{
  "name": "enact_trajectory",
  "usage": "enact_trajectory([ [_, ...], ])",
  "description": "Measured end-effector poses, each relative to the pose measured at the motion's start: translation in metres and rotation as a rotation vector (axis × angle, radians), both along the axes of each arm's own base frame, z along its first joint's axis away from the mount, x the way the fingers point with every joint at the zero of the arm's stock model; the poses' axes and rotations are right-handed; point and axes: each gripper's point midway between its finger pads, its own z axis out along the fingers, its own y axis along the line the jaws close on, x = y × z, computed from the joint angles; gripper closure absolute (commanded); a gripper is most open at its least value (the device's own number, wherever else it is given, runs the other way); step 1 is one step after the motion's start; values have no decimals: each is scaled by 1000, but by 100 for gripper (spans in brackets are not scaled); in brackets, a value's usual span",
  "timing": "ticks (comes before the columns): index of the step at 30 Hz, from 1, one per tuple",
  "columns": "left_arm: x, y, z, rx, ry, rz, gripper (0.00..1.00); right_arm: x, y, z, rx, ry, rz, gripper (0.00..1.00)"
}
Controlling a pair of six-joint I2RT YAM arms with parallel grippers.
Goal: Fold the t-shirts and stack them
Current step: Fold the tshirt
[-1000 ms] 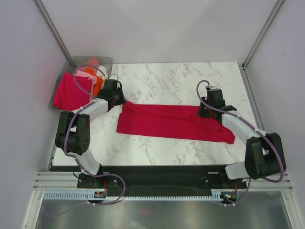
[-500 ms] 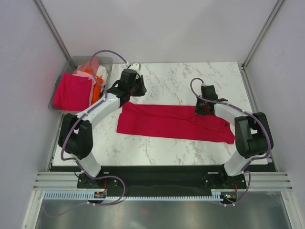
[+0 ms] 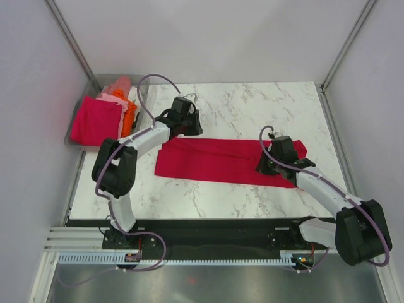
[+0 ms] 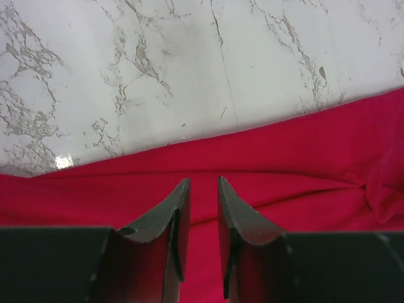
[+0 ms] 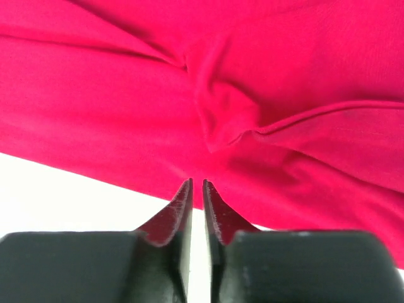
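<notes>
White marbled tabletop (image 3: 252,101), pale walls (image 3: 31,76). Soft, creased crimson t-shirt (image 3: 214,161) sits right under the left pincer (image 4: 201,183) (narrowly parted) and the right pincer (image 5: 197,184) (nearly closed, grip unclear).

crimson red t-shirt (image 3: 214,161); white table (image 3: 252,107) with grey marble veining

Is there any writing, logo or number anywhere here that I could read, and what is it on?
None: no readable writing shows on the crimson t-shirt, the piled shirts, the grey bin or the marble table.
</notes>
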Motion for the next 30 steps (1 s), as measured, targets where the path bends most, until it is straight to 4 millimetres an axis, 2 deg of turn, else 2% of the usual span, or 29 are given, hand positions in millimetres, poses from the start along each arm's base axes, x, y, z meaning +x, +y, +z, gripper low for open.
enact_trajectory([
  [2, 0, -1, 2, -9, -9, -1, 70, 2, -1, 11, 4, -38, -11, 72],
  [5, -7, 1, 5, -13, -11, -4, 70, 11, -9, 22, -35, -64, -40, 72],
  [10, -31, -8, 26, -44, -38, -44, 69, 53, -22, 31, -134, -80, -112, 73],
  [14, -58, -16, 47, -69, -71, -89, 68, 81, -39, 20, -206, -55, -169, 75],
  [18, -69, -6, 63, -67, -105, -73, 67, 92, -57, -3, -265, 1, -210, 77],
  [22, -70, 17, 72, -36, -147, 0, 67, 89, -73, -15, -310, 34, -252, 84],
  [23, -71, 23, 72, -24, -155, 20, 67, 88, -76, -15, -320, 31, -263, 88],
  [25, -76, 37, 67, 2, -164, 57, 67, 79, -80, -20, -334, 45, -281, 91],
  [27, -82, 48, 60, 27, -168, 85, 67, 64, -84, -28, -341, 68, -290, 91],
  [30, -92, 64, 44, 50, -182, 119, 64, 27, -84, -39, -337, 100, -295, 91],
])
